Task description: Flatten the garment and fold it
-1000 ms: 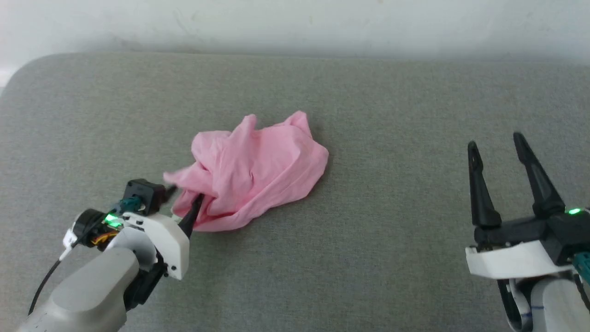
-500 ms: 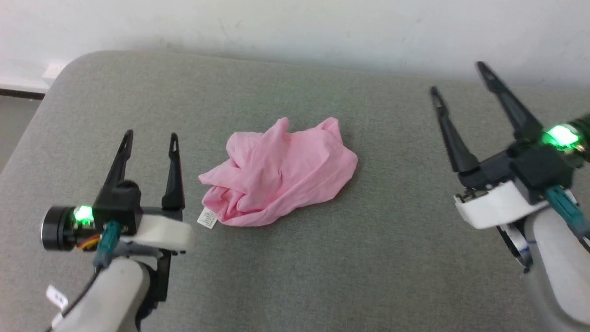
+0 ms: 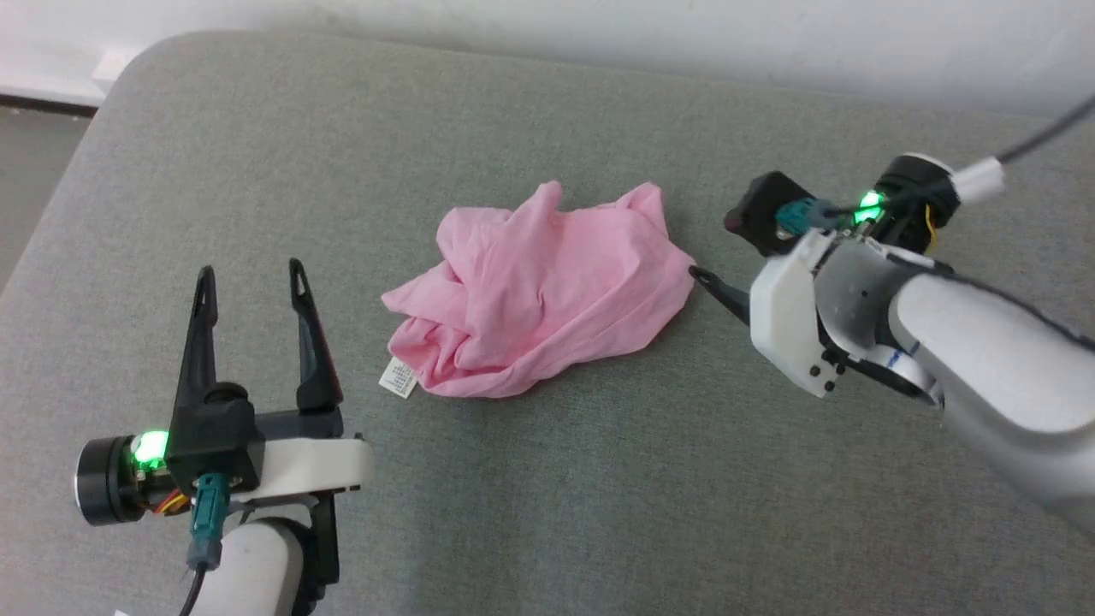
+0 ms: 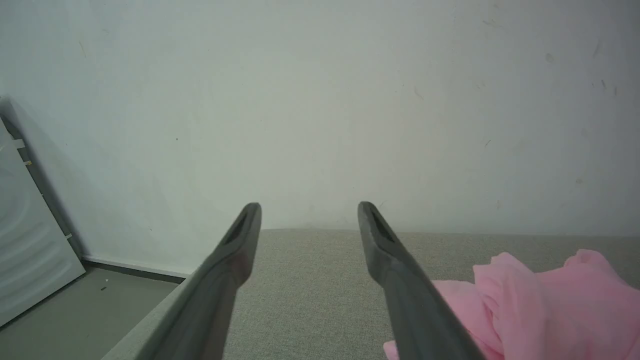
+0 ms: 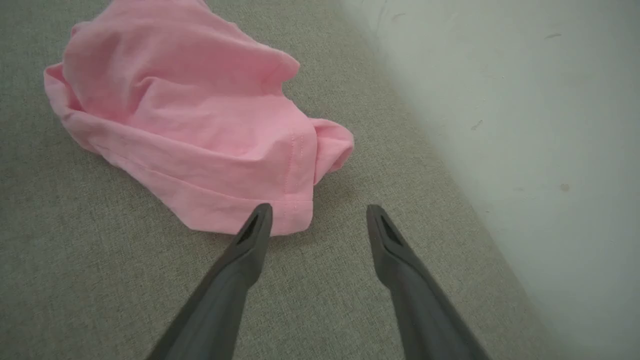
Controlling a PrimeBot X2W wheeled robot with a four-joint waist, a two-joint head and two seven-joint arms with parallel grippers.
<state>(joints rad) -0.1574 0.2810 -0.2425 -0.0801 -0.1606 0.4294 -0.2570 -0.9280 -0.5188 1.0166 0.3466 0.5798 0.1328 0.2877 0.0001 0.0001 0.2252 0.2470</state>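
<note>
The garment [image 3: 539, 291] is a crumpled light pink heap in the middle of the grey padded surface [image 3: 547, 479], with its small white tag [image 3: 399, 377] sticking out at the lower left. My left gripper [image 3: 251, 272] stands open to the garment's left, apart from it and holding nothing. In the left wrist view the garment [image 4: 550, 295] lies right of that gripper [image 4: 310, 207]. My right gripper [image 5: 319, 208] is open at the garment's right edge. Its left fingertip is at the hem of the garment [image 5: 200, 130]. One of its dark fingers [image 3: 719, 291] shows in the head view.
A pale wall [image 3: 599, 34] runs along the back edge of the surface, close beside the right gripper. The surface rounds off at its far left corner, with floor [image 3: 26, 171] beyond. A white panel [image 4: 30, 250] leans against the wall there.
The head camera has shifted. My left gripper let go of the garment's left edge, opened and drew back. My right arm swung in to the garment's right edge. The tag now shows.
</note>
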